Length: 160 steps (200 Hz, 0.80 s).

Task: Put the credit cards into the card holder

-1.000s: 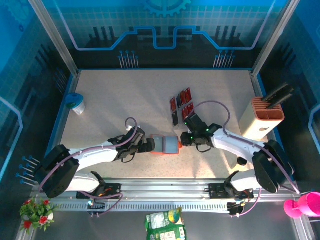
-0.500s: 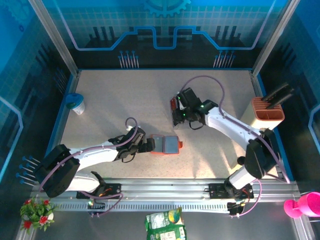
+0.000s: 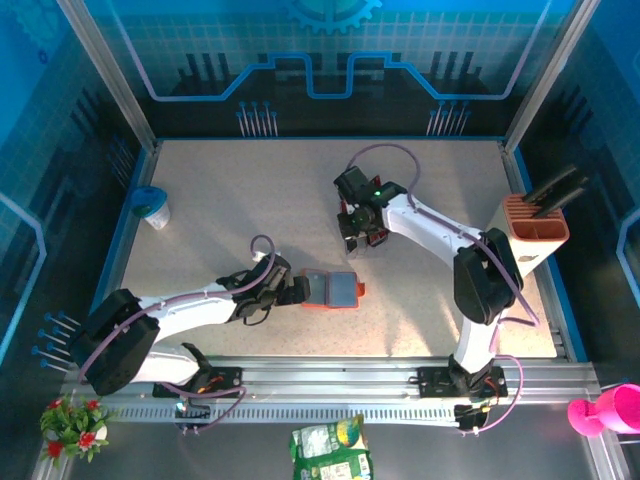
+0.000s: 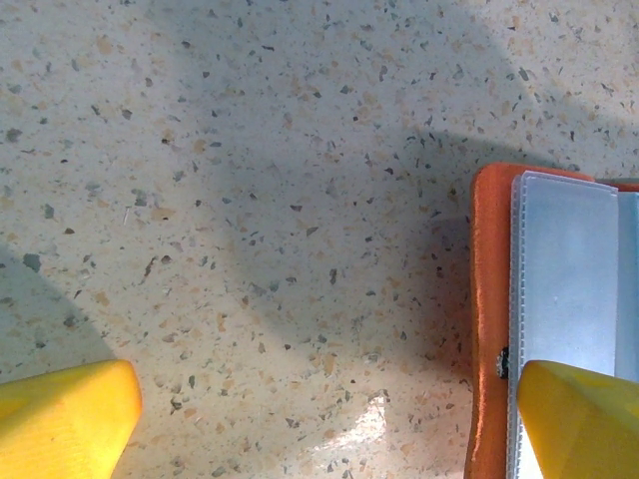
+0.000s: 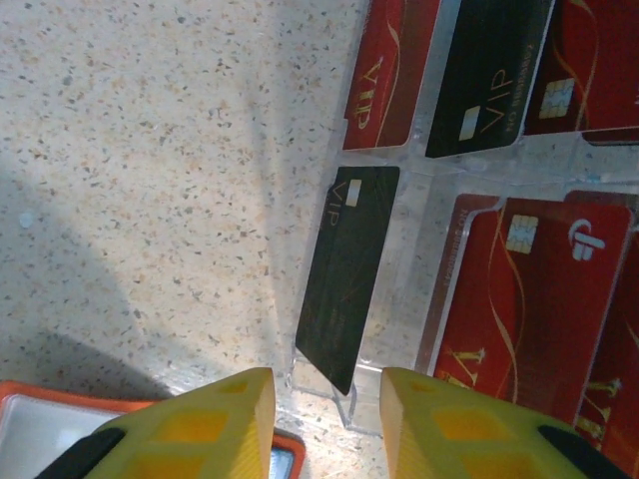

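The orange card holder [image 3: 335, 290] lies open at the table's middle, its grey-blue pocket up. My left gripper [image 3: 298, 291] is at its left end, open. In the left wrist view one yellow finger [image 4: 584, 419] is over the card holder [image 4: 491, 299] and the other over bare table. The credit cards [image 3: 377, 238], red and black, lie in a clear slotted tray. My right gripper [image 3: 354, 236] hovers over them, open. A tilted black card [image 5: 349, 274] lies just ahead of the gap of the right gripper [image 5: 324, 424], with red cards [image 5: 519, 299] beside it.
A salmon-and-white box with black tools [image 3: 535, 225] stands at the right edge. A blue-and-white cup [image 3: 150, 205] sits far left. A corner of the card holder [image 5: 40, 419] shows near the right fingers. Raised blue walls ring the table.
My right arm has swung away from the card holder's right end, back and left, to above the cards. The left arm and the card holder have not moved.
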{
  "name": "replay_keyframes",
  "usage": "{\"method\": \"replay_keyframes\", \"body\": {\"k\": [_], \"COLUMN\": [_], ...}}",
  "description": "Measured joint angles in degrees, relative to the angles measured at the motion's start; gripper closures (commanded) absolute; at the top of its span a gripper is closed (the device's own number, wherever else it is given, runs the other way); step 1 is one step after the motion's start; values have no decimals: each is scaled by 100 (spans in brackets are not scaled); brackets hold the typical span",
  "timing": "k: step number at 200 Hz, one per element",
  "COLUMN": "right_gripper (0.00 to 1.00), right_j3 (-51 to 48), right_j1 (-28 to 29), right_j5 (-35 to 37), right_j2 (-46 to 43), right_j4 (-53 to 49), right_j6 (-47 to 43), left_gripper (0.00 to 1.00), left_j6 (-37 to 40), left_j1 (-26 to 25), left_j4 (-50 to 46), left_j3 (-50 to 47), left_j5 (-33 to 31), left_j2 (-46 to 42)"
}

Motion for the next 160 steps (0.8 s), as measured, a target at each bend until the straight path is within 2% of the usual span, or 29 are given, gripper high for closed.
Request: {"method": "replay_keyframes", "body": {"k": [87,160], "right_gripper": [67,70], "right_j3": [516,629], "right_j1": [79,81], "right_j5": [485,439], "right_j2": [767,1014], "right_j4": [-424,-492], "right_j6": [-133,-133], "left_gripper": [1,1], "left_j6": [-4,-2], "left_j1": [0,0], "left_j4": [13,61], "left_j3": [-2,-35], "left_j5": [0,0], "left_j2": [0,-7]}}
